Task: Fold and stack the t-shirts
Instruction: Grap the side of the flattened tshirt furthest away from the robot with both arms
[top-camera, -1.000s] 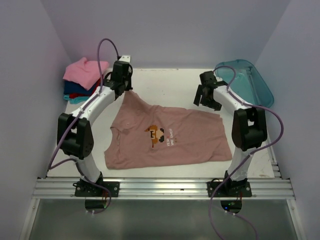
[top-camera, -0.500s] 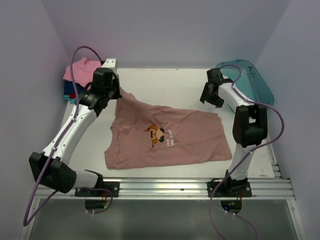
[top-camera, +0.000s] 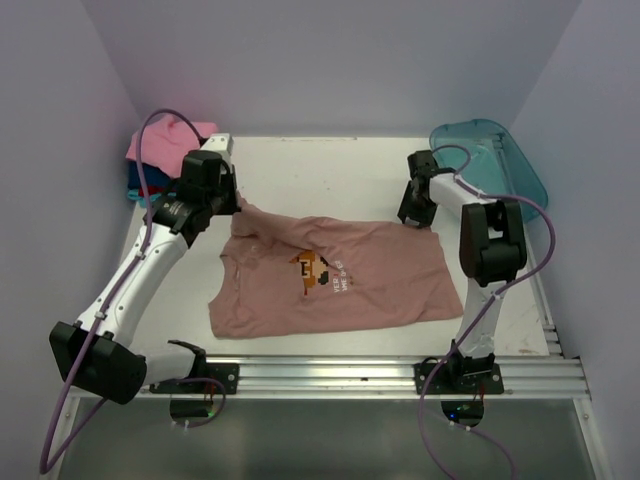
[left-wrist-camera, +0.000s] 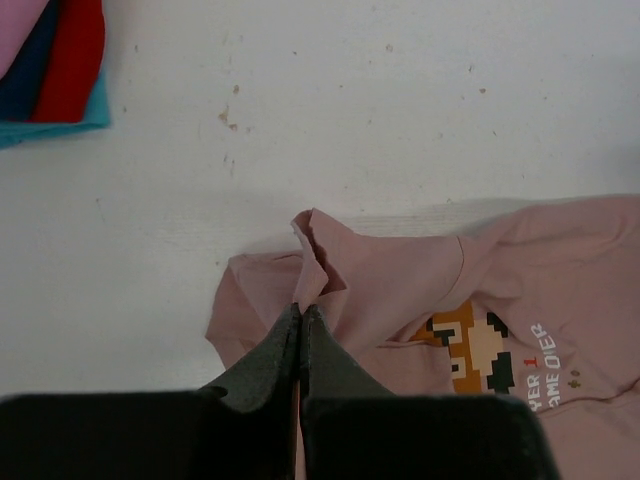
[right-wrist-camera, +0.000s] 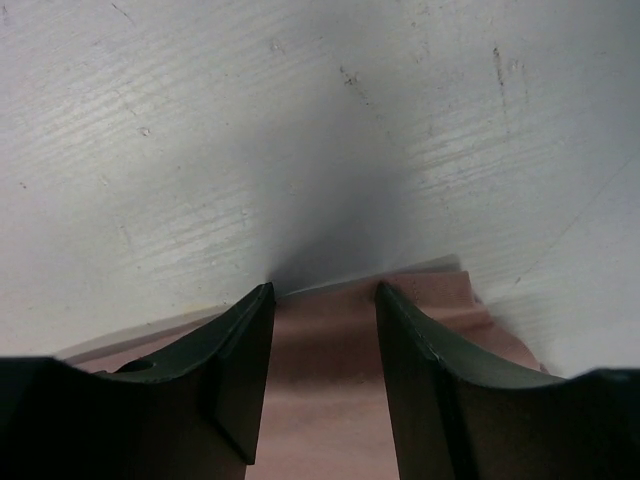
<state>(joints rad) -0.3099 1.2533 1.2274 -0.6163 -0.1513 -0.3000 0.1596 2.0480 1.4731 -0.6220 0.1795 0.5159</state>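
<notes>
left tool: pinching tee | right tool: parted astride tee corner

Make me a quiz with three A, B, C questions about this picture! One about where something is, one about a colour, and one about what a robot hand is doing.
1. Where on the table is the stack of folded tees?
A) near right corner
B) far left corner
C) the middle

2. What colour is the spread-out tee?
A) green
B) yellow
C) dusty pink-brown

3. What is the left gripper doing?
A) pinching the spread-out tee's cloth, shut
B) hanging wide open over bare table
C) holding the stack of folded tees

Answers:
1 B: the top view shows the stack against the left wall at the far edge.
2 C: the whole flat shirt is that pink-brown, with a small print on the chest.
3 A: the left wrist view shows its fingers pressed together with a raised fold of the shirt between them.
</notes>
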